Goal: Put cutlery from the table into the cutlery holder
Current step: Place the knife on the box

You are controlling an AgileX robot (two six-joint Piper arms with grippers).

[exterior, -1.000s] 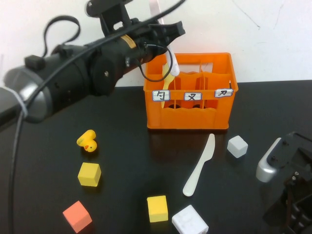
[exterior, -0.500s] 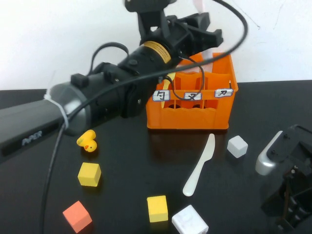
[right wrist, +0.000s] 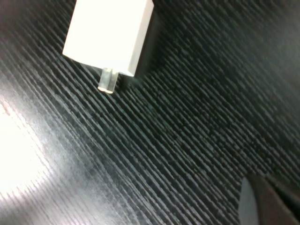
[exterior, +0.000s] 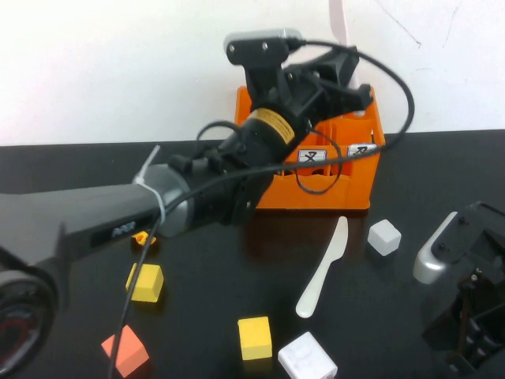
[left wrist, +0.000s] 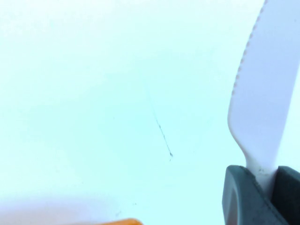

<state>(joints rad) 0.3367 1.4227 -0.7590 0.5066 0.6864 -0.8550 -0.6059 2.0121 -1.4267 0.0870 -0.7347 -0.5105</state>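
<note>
High view shows the left arm reaching across the black table (exterior: 95, 181) to the orange cutlery holder (exterior: 359, 178), with the left gripper (exterior: 347, 67) raised above the crate's rear rim. It is clamped on a white plastic knife (exterior: 338, 22) that stands upright, its blade rising past the top edge against the white wall (exterior: 118, 63). Left wrist view gives the closer look: the held knife (left wrist: 267, 84) is smooth, pale plastic with a fine serrated edge along one side, narrowing to a neck that disappears between the grey fingers (left wrist: 241, 199), which press on it from both sides.

The holder is a slatted orange crate with partitions and small white labels on its front; the arm hides its left part. A second white knife (exterior: 323, 268) lies flat on the table in front of the holder, blade toward the crate, handle toward the near edge. Just beside its blade tip sits a small white cube (exterior: 384, 237). Nearer the front edge are a yellow cube (exterior: 254, 337) and a larger white block (exterior: 307, 358), with another yellow cube (exterior: 145, 283) and an orange-pink cube (exterior: 125, 350) off to the left.

The right gripper (exterior: 465, 316) rests low at the table's right side, well apart from the holder; its fingers are shut on nothing. Right wrist view shows only dark woodgrain and a white block (right wrist: 108, 33).
</note>
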